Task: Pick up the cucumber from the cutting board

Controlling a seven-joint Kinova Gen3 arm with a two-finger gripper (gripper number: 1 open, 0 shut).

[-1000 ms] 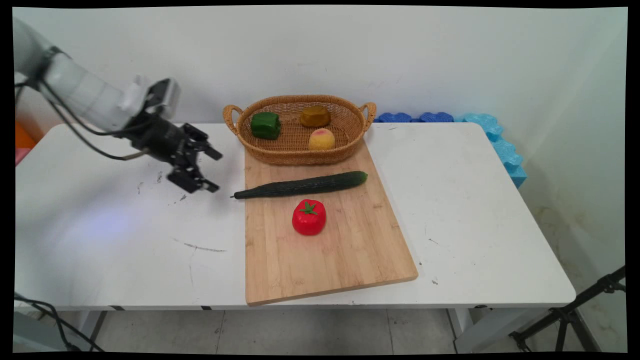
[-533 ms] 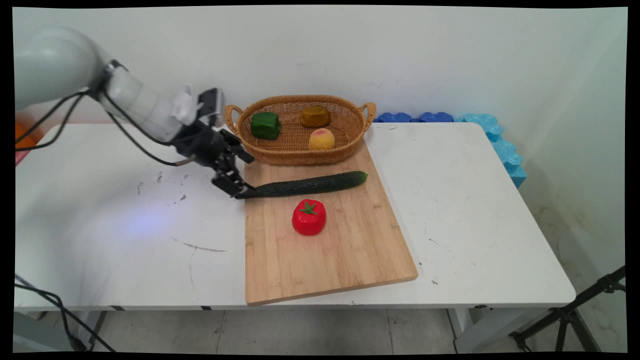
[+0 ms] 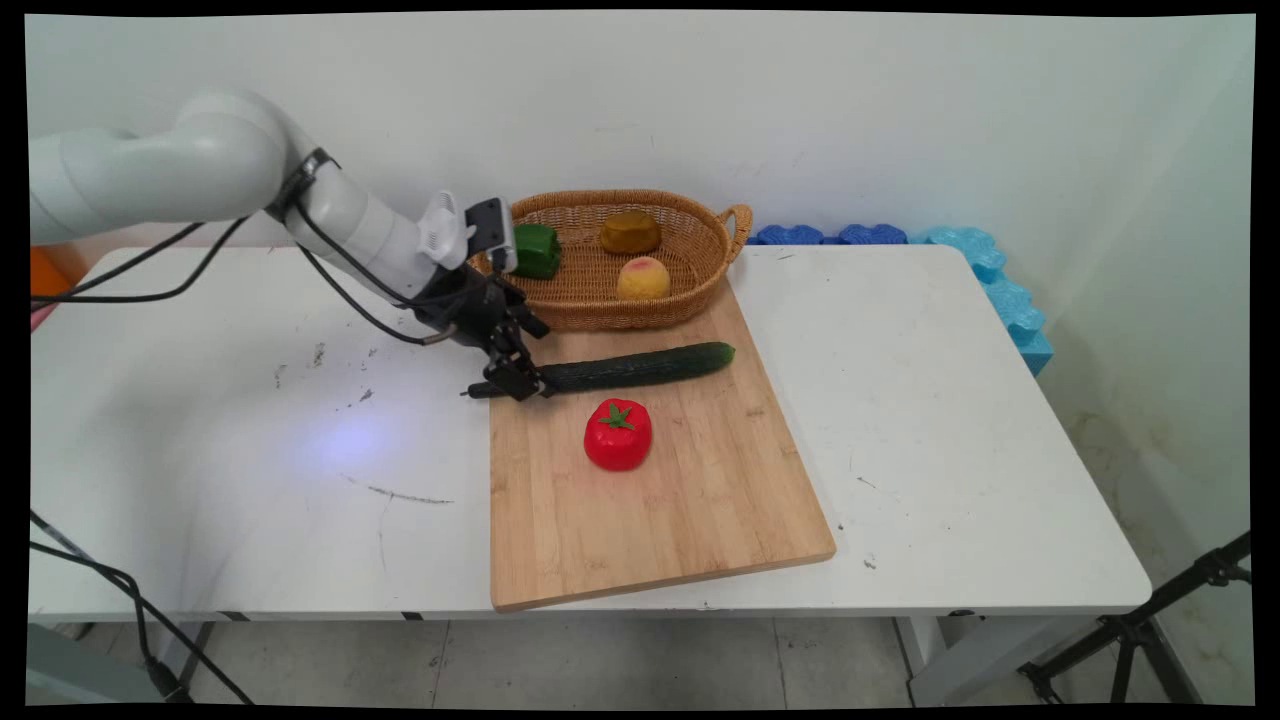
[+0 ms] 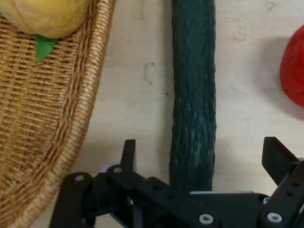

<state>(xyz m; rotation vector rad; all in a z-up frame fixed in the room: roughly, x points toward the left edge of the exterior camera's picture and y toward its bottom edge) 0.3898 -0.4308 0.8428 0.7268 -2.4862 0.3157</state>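
Observation:
A long dark green cucumber [image 3: 630,367] lies across the wooden cutting board [image 3: 650,500], its left tip poking past the board's left edge. My gripper [image 3: 522,358] hangs over the cucumber's left end, open, one finger on each side of it. The hand view shows the cucumber [image 4: 193,95] running up the middle between the two fingers [image 4: 128,154], neither of them touching it. A red tomato [image 3: 618,434] sits on the board just in front of the cucumber; its edge shows as the tomato [image 4: 293,66] at the hand view's right.
A wicker basket [image 3: 700,265] stands on the board's back end, holding a green pepper [image 3: 537,250], a brown item [image 3: 630,232] and a yellow-pink peach [image 3: 644,278]. The basket's rim [image 4: 92,90] lies close to the left finger. Blue foam blocks [image 3: 985,270] line the far right.
The arm has swung right from the bare table to the cucumber's left end, and the open gripper now straddles it. The cucumber, tomato and basket have stayed put.

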